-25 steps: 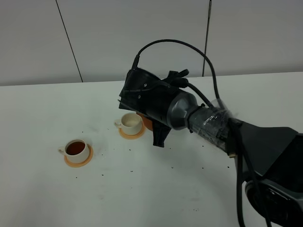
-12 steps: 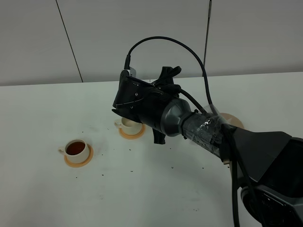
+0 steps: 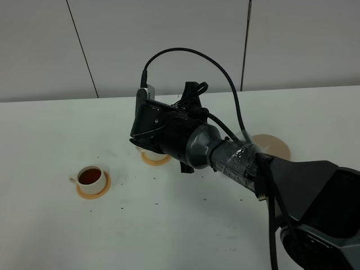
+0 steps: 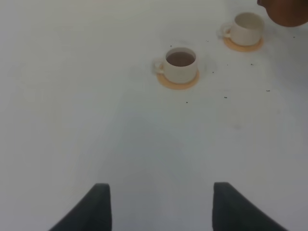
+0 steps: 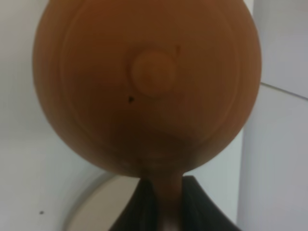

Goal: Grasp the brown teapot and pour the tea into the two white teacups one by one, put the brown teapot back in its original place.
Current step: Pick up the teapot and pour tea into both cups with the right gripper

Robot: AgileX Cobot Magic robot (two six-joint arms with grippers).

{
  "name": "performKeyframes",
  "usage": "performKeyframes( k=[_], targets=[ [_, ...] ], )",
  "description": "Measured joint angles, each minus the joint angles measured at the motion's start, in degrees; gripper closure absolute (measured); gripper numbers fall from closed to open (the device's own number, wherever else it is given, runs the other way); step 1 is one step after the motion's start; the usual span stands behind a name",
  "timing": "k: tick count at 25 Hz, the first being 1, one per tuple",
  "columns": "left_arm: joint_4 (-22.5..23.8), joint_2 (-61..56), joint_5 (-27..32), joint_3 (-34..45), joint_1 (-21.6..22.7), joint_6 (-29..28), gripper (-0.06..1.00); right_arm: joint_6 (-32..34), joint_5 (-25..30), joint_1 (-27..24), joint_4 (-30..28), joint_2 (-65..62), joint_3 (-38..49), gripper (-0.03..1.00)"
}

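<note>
Across the white table [image 3: 56, 124], reaches in with the right arm [image 3: 236, 160], wrist rolled over.

Pinches the loop handle of the brown teapot [image 5: 144, 82] in the right gripper [image 5: 163, 195], with dark fingers [image 5: 199, 204] pressed together on either side of the handle. Fills the right wrist view with the pot's round lid and its knob [image 5: 154, 71]. Hides the pot behind the black wrist housing in the high view. Shows only a brown edge of it at the corner of the left wrist view, off the table and just beside the farther teacup [image 4: 248, 28]; cannot tell whether the spout stands over that cup.

Sits well apart from the pale beige coaster [image 3: 270, 147], which lies back along the forearm behind the right gripper, partly covered by the arm.

Hovers the left gripper [image 4: 161, 209] over bare table, fingers spread wide with nothing between them.

Has the nearer teacup [image 4: 180, 65] straight ahead of the left gripper and well apart from the right one. Places the farther teacup beyond it, just beneath the right gripper, pale inside.

Rests each cup on a small orange saucer [image 4: 178, 83].

Shows dark reddish-brown tea [image 4: 180, 58] in the nearer teacup.

Dots the table around the cups with tiny dark specks [image 4: 225, 97].
</note>
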Motion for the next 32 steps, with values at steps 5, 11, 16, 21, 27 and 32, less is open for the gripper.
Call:
performKeyframes(
  k=[5,11,16,21,27,32],
  targets=[
    [0.00,0.00,0.00,0.00,0.00,0.00,0.41,0.01,-0.11,0.80,-0.92,0.99,0.00,0.88],
    [0.00,0.00,0.00,0.00,0.00,0.00,0.41,0.08,-0.19,0.93,-2.89,2.21,0.00,0.88],
    [0.00,0.00,0.00,0.00,0.00,0.00,0.41,0.02,-0.27,0.93,-5.37,2.59,0.00,0.88],
    [0.00,0.00,0.00,0.00,0.00,0.00,0.41,-0.09,-0.21,0.93,-7.21,2.59,0.00,0.88],
    [0.00,0.00,0.00,0.00,0.00,0.06,0.41,-0.74,-0.29,1.35,-8.09,2.59,0.00,0.88],
    [0.00,0.00,0.00,0.00,0.00,0.06,0.41,-2.89,-1.29,1.78,-8.36,2.59,0.00,0.88]
  ],
)
